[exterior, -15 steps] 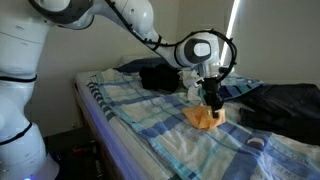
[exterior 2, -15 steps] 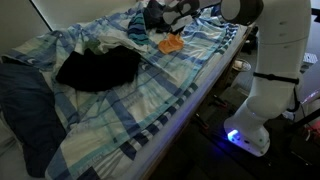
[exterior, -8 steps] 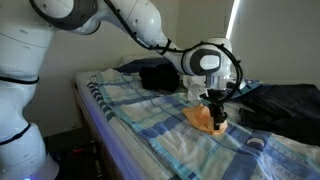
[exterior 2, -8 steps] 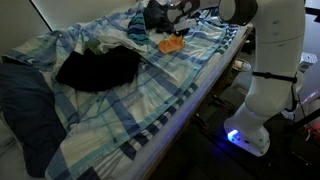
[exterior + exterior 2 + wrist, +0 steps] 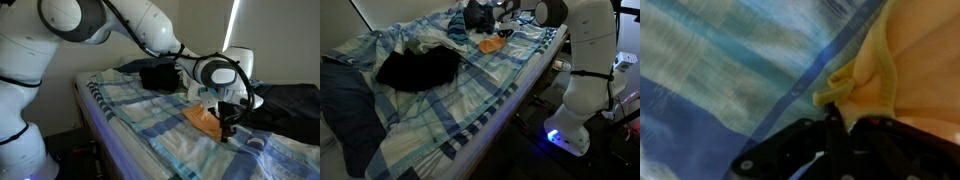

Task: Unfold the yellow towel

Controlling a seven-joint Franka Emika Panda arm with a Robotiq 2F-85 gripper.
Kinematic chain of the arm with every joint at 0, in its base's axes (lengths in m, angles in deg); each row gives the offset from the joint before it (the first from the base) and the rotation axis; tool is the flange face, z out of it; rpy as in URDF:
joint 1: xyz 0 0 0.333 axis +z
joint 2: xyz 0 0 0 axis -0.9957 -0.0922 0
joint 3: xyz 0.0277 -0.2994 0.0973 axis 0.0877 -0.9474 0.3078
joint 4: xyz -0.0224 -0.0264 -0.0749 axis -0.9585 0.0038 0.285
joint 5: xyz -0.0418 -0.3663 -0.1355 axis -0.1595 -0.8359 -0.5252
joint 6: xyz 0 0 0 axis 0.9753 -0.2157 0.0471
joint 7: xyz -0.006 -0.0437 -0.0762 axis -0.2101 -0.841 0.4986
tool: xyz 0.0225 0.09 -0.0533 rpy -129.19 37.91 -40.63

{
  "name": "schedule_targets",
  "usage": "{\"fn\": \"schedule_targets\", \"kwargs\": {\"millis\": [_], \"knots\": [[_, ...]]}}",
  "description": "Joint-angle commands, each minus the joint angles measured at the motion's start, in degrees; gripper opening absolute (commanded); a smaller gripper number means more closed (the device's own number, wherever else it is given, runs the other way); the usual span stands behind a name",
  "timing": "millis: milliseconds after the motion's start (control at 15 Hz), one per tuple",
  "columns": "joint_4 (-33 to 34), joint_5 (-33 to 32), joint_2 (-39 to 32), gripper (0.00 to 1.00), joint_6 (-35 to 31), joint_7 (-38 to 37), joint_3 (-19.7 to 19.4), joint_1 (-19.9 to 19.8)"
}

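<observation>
The yellow towel lies partly folded on the blue-white plaid bedsheet. It also shows in an exterior view near the bed's far end. My gripper is low at the towel's edge. In the wrist view the towel fills the right side, and my gripper is shut, with a bunched edge of the yellow cloth pinched between its black fingers. In an exterior view the gripper sits just beside the towel.
Dark clothing lies behind the towel, also seen in an exterior view. A dark blue garment lies on the bed's side. The bed edge drops off to the floor near the robot base.
My gripper has moved along the bed away from the dark clothing, still pinching the towel's edge, staying low.
</observation>
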Motion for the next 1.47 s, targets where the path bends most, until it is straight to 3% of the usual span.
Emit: {"fn": "schedule_targets", "kwargs": {"millis": [0,267,333,400,533,1000,1400], "knots": [[5.7,1.5,-2.8,0.05,2.0,0.2,-0.5,-1.8],[9.1,1.3,-4.7,0.05,2.3,-0.3,-0.7,-2.6],[9.7,1.3,-5.1,0.30,2.6,-0.4,-0.6,-2.7],[10.3,1.2,-5.5,0.32,2.8,-0.5,-0.6,-2.7],[11.1,0.7,-5.8,0.45,3.1,-0.8,-0.9,-2.5],[8.7,-2.4,-0.6,0.97,1.9,-1.9,-2.5,-0.3],[6.3,-5.4,5.0,1.00,0.9,-2.1,-3.4,2.1]]}}
